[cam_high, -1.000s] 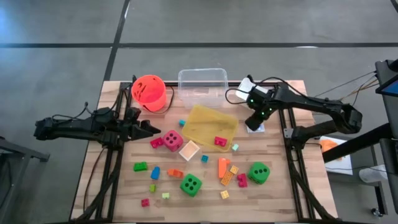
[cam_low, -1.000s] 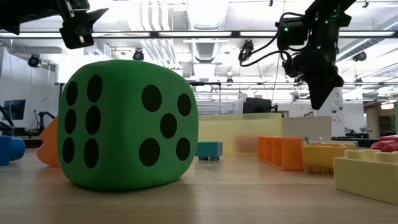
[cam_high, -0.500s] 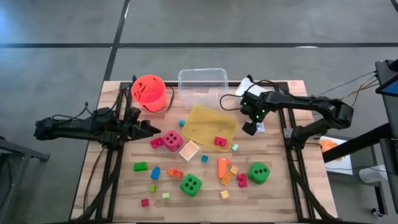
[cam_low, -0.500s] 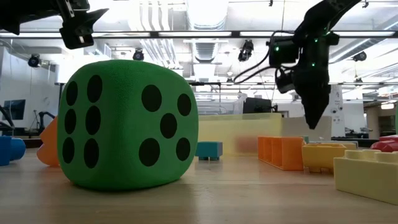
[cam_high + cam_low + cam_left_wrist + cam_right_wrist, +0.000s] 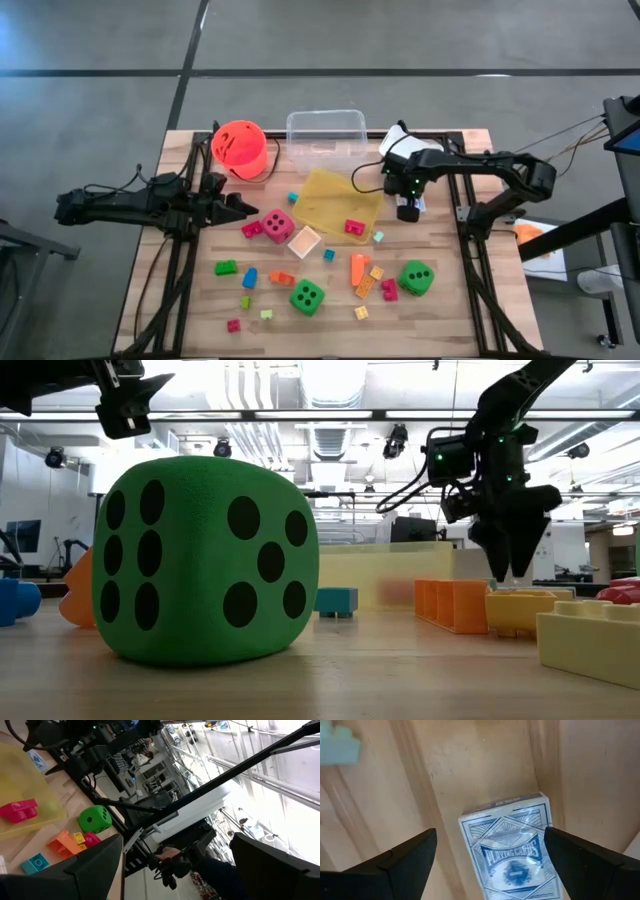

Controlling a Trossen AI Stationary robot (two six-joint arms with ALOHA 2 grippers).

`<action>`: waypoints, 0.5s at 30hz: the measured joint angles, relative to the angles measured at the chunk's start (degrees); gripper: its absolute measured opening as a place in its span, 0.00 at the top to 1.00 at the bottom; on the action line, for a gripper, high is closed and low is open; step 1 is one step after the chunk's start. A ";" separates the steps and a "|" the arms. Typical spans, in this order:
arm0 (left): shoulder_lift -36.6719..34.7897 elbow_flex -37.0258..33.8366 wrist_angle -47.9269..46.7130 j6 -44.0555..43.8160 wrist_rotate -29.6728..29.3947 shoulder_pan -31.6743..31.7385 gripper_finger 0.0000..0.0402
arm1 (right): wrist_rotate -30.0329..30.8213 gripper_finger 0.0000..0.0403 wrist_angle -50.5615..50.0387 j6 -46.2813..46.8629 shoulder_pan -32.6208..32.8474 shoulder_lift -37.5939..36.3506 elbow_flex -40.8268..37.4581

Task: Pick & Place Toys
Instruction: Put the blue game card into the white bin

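- Toys, small bright plastic blocks and dotted foam dice, lie spread over the wooden table [image 5: 440,300]; none is in either gripper.
- Nearest to the right gripper [image 5: 407,211], in the high view, is a small pale mint plastic block [image 5: 378,237], just beside the corner of the flat yellow tray [image 5: 330,190]. It lies toward the table's middle and front from the jaws, near but not under them.
- Directly under the right gripper there is no toy. The right wrist view shows a blue and white box of playing cards [image 5: 512,850] flat on the wood between the two dark fingers [image 5: 405,862]. The jaws stand wide apart and hold nothing; the box has its long axis running away from the wrist, across the gap.
- A little farther, a pink plastic block [image 5: 354,227] rests on the yellow tray, then an orange plastic block [image 5: 358,268] and a green dotted foam die [image 5: 417,277] toward the front.
- The right arm is the nearer one to all these. For a next pick it would probably just close on the card box.
- Farthest from it, the left gripper [image 5: 240,208] waits over the table's left side, its jaws wide apart and empty, near a pink dotted foam die [image 5: 278,224].
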 joint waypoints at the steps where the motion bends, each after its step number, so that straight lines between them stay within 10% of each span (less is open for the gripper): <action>1: 0.00 0.00 0.00 0.00 0.00 0.00 0.08 | 0.28 0.10 0.14 -0.98 0.00 0.08 -0.03; 15: 0.00 0.00 0.02 -0.02 0.00 -0.02 0.08 | 2.21 0.10 2.67 -8.97 0.08 3.58 -0.23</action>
